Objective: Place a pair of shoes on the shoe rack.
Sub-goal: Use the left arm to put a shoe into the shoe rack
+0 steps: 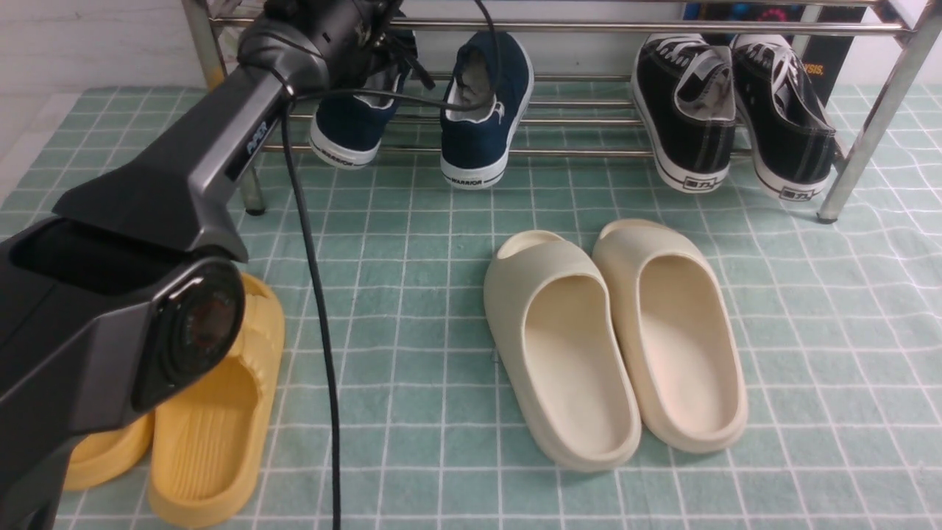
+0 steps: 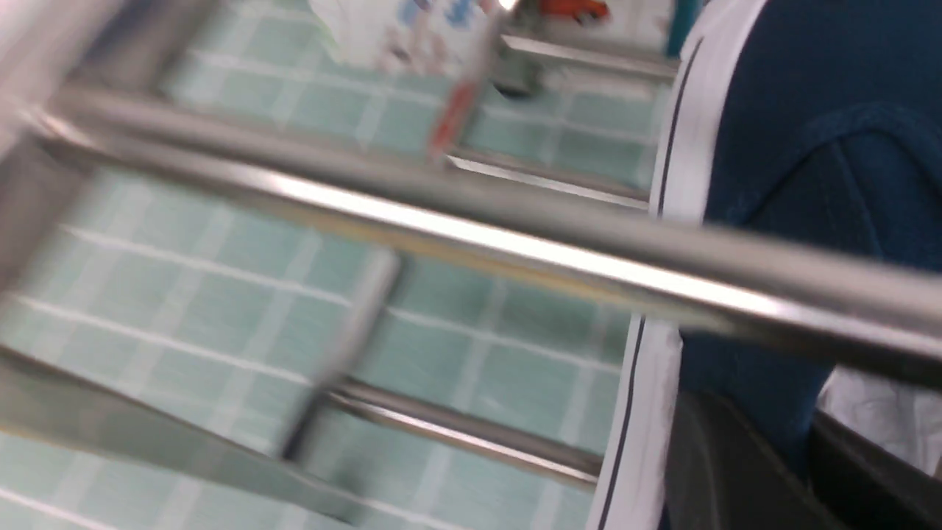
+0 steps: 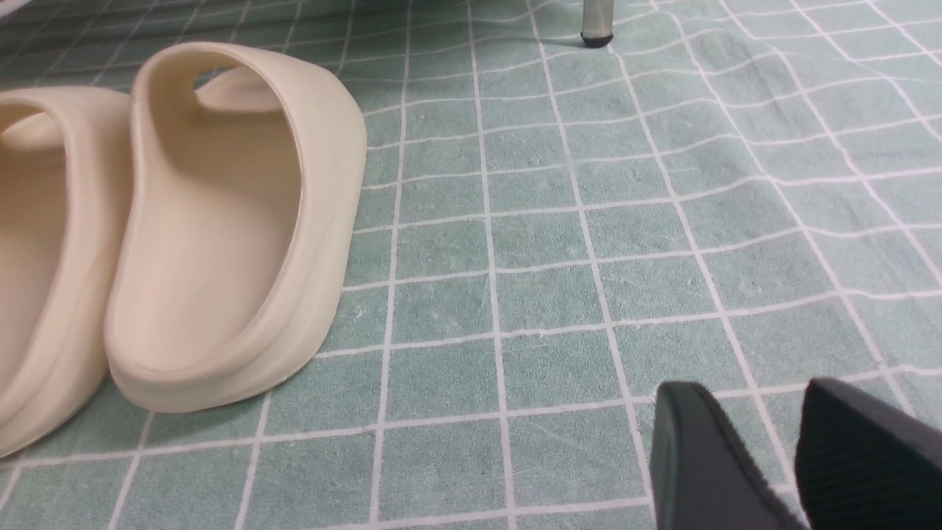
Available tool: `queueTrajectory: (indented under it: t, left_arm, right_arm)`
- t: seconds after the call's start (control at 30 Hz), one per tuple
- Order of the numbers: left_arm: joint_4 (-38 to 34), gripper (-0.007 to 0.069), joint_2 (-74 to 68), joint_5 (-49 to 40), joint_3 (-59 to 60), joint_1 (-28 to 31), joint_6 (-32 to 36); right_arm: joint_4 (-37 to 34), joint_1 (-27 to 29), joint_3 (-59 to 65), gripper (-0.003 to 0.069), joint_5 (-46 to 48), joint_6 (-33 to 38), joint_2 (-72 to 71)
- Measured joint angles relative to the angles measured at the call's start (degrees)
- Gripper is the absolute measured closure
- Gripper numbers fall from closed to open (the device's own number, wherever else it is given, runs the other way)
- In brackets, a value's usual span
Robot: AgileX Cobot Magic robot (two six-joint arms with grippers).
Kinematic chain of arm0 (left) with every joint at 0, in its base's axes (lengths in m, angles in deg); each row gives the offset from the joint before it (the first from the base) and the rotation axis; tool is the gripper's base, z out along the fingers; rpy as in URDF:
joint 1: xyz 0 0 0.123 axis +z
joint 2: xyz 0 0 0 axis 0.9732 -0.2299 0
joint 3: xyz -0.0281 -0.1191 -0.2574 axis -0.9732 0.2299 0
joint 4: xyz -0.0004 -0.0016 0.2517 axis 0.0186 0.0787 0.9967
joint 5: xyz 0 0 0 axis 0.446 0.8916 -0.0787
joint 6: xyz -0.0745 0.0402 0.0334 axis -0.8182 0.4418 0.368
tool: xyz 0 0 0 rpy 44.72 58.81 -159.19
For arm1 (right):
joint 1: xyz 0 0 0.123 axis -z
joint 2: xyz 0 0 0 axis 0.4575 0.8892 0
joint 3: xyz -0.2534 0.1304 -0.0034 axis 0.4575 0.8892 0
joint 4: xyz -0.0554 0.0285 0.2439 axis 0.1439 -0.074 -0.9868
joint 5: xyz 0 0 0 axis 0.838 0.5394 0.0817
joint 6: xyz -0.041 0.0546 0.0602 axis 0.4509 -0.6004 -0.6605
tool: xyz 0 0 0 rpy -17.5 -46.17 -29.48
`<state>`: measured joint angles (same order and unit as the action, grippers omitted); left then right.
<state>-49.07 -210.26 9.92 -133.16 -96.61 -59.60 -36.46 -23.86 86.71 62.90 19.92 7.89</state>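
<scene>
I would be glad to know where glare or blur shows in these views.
Left wrist view: glare streaks the near bar, and the background floor looks blurred. Right wrist view: slides fairly sharp. Front view: small bright glints on the left arm.

"WARRIOR" on navy shoes (image 1: pixel 487 103); "PiPER" on arm (image 1: pixel 213 140)

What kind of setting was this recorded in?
Probably an indoor shoe-tidying setup: a chrome shoe rack with canvas shoes on it, cream slides in front, and a green checked cloth spread underneath.
</scene>
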Motion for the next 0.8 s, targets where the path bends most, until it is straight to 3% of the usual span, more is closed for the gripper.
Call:
queueTrajectory:
  t: [0.03,0.13,0.27,0.63,0.77,0.8]
  left_arm:
    - [0.0,0.0602,0.0,0.1,0.0,0.1,0.1]
    - [-9.4,0.0602,0.0,1.2,0.0,1.4,1.0]
    - [-13.7,0.0602,0.0,1.6,0.0,3.4,0.4]
    - [-16.3,0.0594,-0.5,4.8,0.0,5.0,-3.0]
    - [-18.2,0.0529,-1.6,5.4,0.0,4.7,-1.0]
    - [-18.8,0.0464,-1.7,5.5,0.0,4.7,0.5]
  right_arm:
    - [0.0,0.0,0.0,0.0420,0.0,0.0,0.0]
    - [0.0,0.0,0.0,0.0420,0.0,0.0,0.0]
    - [0.0,0.0,0.0,0.0420,0.0,0.0,0.0]
    - [0.0,0.0,0.0,0.0420,0.0,0.0,0.0]
    - [0.0,0.0,0.0,0.0420,0.0,0.0,0.0]
    - [0.0,0.0,0.0,0.0420,0.0,0.0,0.0]
